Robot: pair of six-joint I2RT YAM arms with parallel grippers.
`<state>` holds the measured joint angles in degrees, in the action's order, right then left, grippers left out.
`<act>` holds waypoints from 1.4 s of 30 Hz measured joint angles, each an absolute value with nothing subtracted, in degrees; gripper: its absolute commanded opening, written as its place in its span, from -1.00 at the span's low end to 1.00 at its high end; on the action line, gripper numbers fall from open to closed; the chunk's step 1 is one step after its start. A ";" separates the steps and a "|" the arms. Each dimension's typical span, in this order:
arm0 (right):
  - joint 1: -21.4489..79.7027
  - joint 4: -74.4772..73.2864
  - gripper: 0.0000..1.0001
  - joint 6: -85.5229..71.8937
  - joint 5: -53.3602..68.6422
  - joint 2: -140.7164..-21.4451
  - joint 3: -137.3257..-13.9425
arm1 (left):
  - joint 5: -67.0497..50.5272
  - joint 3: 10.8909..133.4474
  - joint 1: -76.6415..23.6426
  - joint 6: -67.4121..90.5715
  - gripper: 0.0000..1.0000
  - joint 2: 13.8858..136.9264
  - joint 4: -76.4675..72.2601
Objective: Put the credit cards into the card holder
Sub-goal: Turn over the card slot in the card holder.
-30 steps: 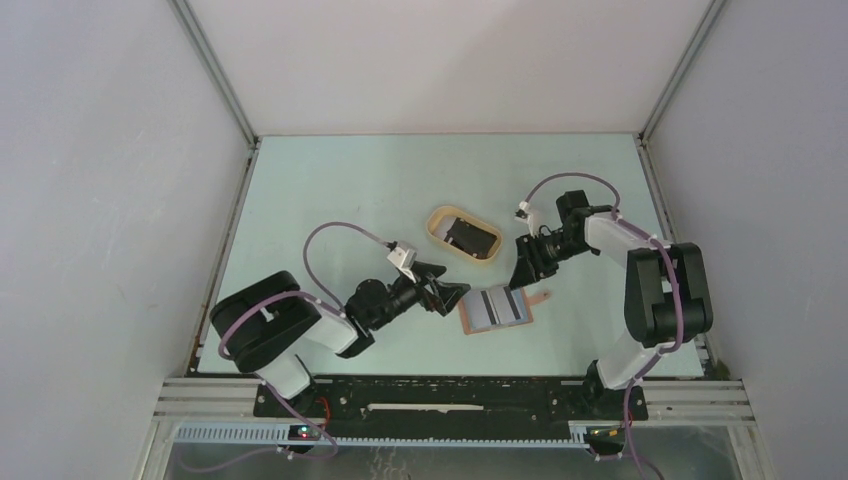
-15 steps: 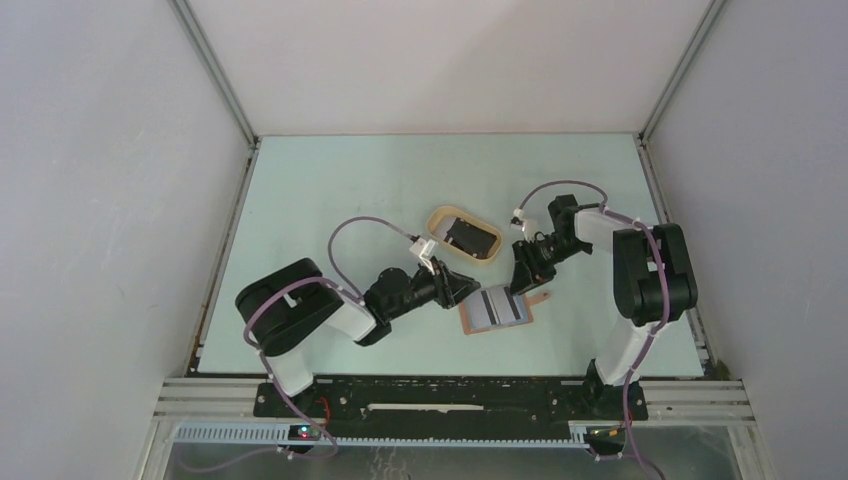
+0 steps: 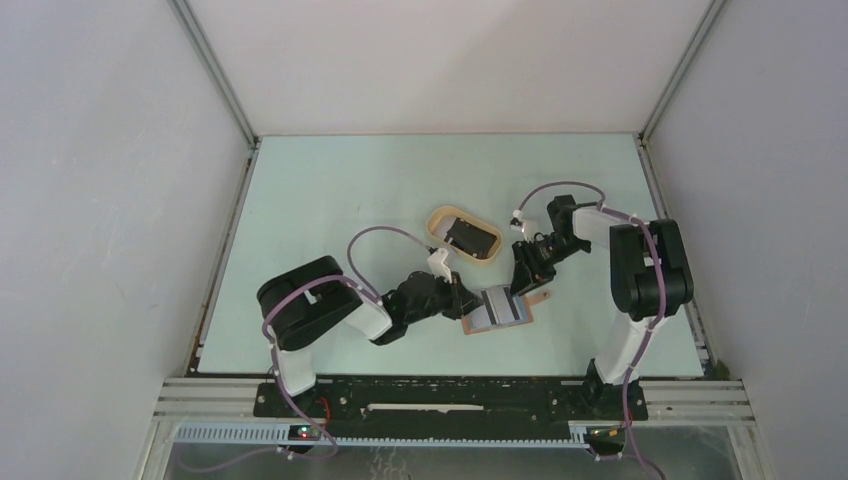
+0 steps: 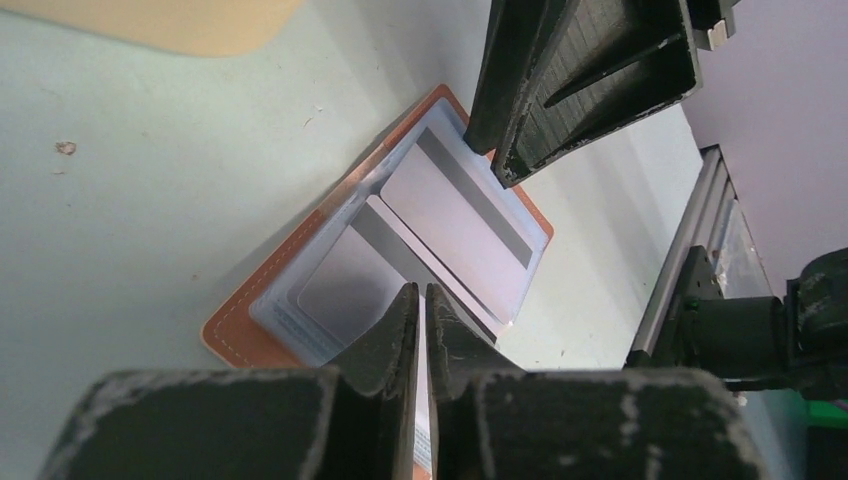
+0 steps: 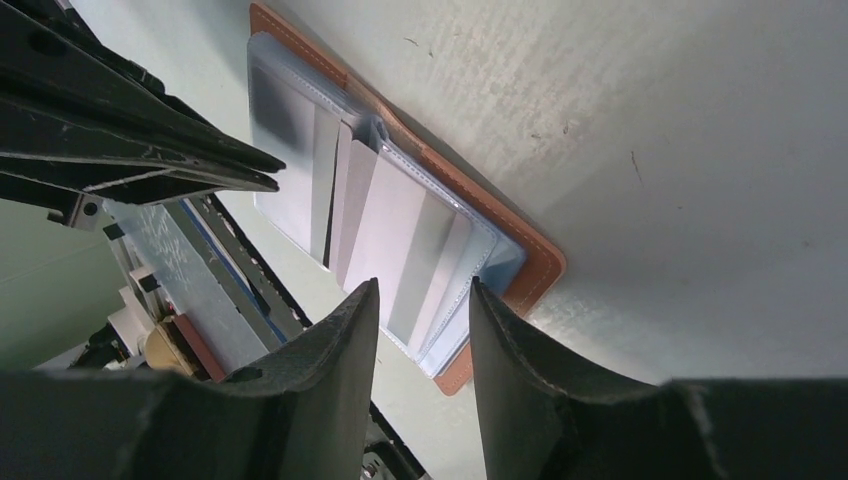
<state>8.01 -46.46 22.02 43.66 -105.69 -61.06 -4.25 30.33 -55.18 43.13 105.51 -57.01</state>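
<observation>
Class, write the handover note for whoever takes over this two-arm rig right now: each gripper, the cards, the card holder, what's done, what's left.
Left gripper: shut, tips at the left edge of the card holder; whether it pinches anything is unclear.
Right gripper: part open, nothing seen between its fingers, tips at the holder's far right corner.
Card holder lies open near the oval tray.
Done: two pale striped cards sit in its blue pockets.
Left: dark and pale cards lie in the tray; pocket them.
</observation>
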 measured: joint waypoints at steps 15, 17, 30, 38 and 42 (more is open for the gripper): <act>7.49 -48.64 0.00 21.93 45.65 -107.46 -61.69 | -0.56 34.02 -56.23 43.59 -0.90 105.49 -49.17; 7.33 -48.64 0.00 21.69 45.76 -107.46 -61.69 | -0.32 34.30 -56.25 43.59 -0.90 105.49 -48.73; 7.20 -48.66 -0.11 21.32 47.59 -108.14 -61.69 | -0.14 34.52 -56.31 43.57 -0.91 105.49 -48.36; 7.09 -49.87 -0.15 21.52 50.65 -108.47 -62.52 | -0.14 34.52 -56.31 43.57 -0.92 105.49 -48.36; 6.72 -50.02 -0.11 21.47 50.87 -108.47 -62.54 | -0.12 34.52 -56.31 43.57 -0.92 105.49 -48.36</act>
